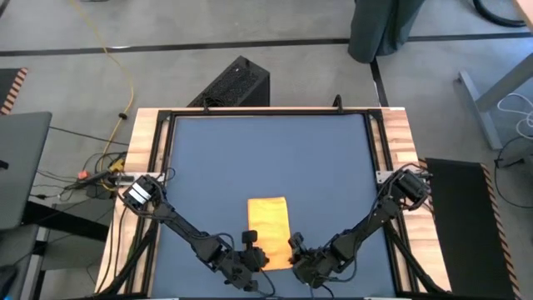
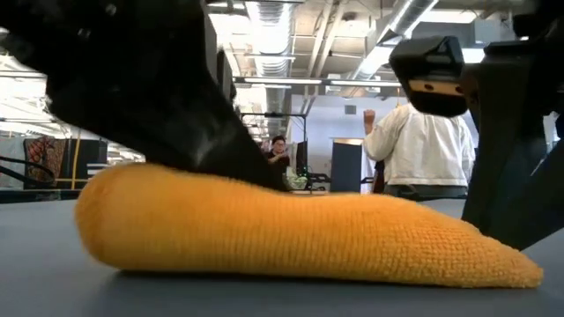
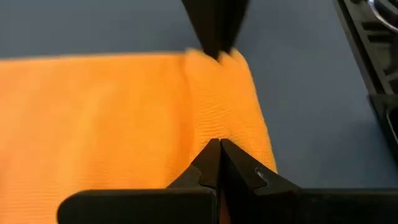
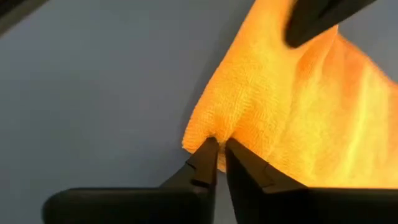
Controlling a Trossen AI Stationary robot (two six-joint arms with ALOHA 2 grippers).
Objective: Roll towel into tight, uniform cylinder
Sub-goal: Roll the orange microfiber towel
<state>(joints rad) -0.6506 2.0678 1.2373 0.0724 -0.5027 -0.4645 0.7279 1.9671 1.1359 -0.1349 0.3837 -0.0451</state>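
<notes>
The dark blue, wood-framed surface (image 1: 275,158) carries a bright yellow, soft terry towel (image 1: 269,225), folded into a strip that lies near the front edge, between the two arms. Its near end is bunched and slightly raised off the surface, while the far end lies flat.

The left end effector (image 3: 218,149) sits at the towel's near left corner, its fingers pinched together on the cloth edge. The right end effector (image 4: 217,149) sits at the near right corner, fingers likewise nipped onto the fabric.

The step in hand appears to be starting the roll from this near edge. To do it well, both corners should probably lift and turn over together, at the same height and pace, so the first fold lands straight across the strip. Keeping light tension between the two grips should stop the middle sagging. A skewed first turn would likely give a cone, not an even cylinder, so the edge should stay square to the strip's long sides.
</notes>
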